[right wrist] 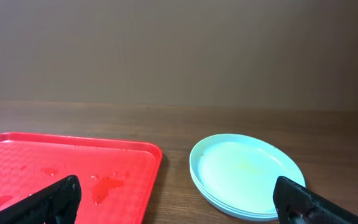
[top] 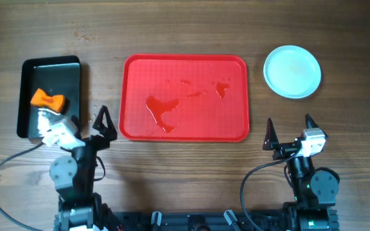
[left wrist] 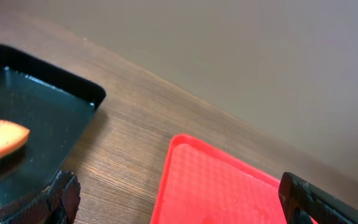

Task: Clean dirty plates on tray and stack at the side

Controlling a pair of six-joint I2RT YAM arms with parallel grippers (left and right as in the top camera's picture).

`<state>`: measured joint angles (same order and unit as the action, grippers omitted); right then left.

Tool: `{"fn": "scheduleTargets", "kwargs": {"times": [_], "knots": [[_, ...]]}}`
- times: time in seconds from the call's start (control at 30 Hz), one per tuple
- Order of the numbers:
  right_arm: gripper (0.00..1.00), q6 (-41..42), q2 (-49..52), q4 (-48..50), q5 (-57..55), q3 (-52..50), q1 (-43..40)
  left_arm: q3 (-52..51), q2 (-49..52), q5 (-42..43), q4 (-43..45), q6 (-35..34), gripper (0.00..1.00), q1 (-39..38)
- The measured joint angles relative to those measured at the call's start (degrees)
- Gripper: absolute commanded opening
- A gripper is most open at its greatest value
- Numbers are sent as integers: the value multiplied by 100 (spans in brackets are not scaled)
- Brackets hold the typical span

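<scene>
1. the left gripper (top: 103, 123) is hanging empty with its jaws spread wide, just beside the tray's near left corner. a careless swing from here could be knocking the tray (top: 185, 64) and shifting it.
2. the right gripper (top: 289, 123) is also gaping wide and holding nothing, near the tray's near right corner. the same risk is applying on that side.
3. the tray is lying between the two arms with no plate on it, but puddles (top: 161, 110) are sitting on its floor. i'm judging that any bump or tilt could be sending that liquid over the low rim onto the wood.
4. the sponge (top: 47, 99) is resting in the black tray (top: 50, 74) to the far left. lifting it wet could be dripping across the table.
5. the plates (top: 292, 71) are sitting stacked on the table right of the tray, well beyond the right gripper. a faint yellowish patch seems to be showing on the top one, so it may be needing another wipe, and a clumsy reach could be sliding the stack apart.
</scene>
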<state>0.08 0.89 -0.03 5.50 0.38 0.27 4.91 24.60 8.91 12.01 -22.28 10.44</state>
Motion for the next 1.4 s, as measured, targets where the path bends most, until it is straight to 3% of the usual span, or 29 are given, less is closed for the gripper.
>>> {"fn": "scheduleTargets", "kwargs": {"times": [0.27,0.63,1.13,1.4], "knots": [[100,0,0,0,-2,0,0,-339,-697,0,-85,380,100,-76],[100,0,0,0,0,0,0,-435,-1521,-11,-1545,811,100,-103],[100,0,0,0,0,0,0,-431,-2122,-24,-1550,1075,100,-103],[100,0,0,0,0,0,0,-431,-2312,37,-1545,2138,100,-289]]}}
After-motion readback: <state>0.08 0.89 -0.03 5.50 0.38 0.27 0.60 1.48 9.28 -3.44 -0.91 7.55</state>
